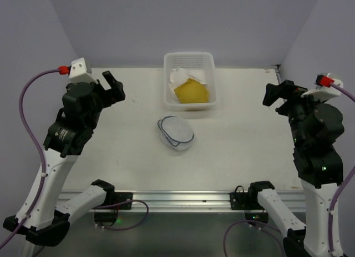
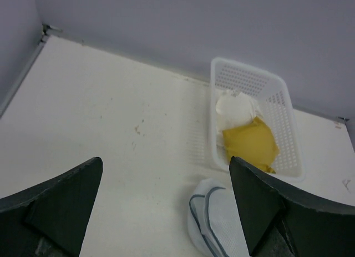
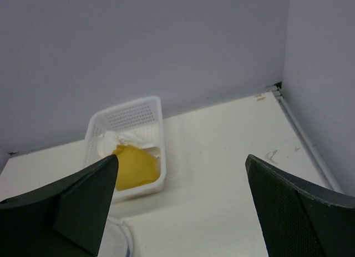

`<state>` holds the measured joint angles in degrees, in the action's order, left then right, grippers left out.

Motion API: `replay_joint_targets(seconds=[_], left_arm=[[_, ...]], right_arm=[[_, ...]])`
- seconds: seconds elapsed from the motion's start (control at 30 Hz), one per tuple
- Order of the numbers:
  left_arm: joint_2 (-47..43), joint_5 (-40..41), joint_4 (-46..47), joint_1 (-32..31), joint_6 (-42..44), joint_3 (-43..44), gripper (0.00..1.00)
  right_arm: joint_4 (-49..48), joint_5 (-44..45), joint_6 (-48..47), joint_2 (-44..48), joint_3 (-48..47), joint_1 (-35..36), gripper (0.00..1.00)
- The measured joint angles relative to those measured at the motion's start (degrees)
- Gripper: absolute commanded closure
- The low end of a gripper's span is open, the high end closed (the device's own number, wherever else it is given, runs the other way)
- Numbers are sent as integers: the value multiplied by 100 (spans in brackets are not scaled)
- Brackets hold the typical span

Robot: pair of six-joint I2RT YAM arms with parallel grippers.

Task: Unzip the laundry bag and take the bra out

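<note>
The laundry bag [image 1: 176,132], a small round pouch of white mesh with a dark zip rim, lies flat on the table's middle, just in front of the basket. It also shows at the bottom of the left wrist view, where the laundry bag [image 2: 213,221] has two dark zip lines curving side by side. Only an edge of the laundry bag [image 3: 113,237] shows in the right wrist view. The bra is hidden; nothing shows through the mesh. My left gripper [image 1: 113,84] [image 2: 166,168] is held high at the left, open and empty. My right gripper [image 1: 277,96] [image 3: 182,162] is up at the right, open and empty.
A rectangular white plastic basket [image 1: 188,55] stands at the back centre against the wall. In it lie a yellow cloth [image 1: 191,92] and a crumpled white cloth [image 1: 182,75]. Walls close in the table on the left, back and right.
</note>
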<state>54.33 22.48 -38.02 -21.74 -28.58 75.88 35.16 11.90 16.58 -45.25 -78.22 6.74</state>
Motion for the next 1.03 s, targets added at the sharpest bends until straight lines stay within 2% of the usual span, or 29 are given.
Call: replay_joint_targets(seconds=[0.13,0.4,1.03], left_arm=[[-199,330,31,0,435,581,0],[-997,879,297,0,1091,964,0],[-1300,1073,743,0,1423,787,0]], right_arm=[[-103,101,-262,610,-96,0,1],[-557,131,-645,1537,-162,15,1],[-702,39,-929,1609,-177,76,1]])
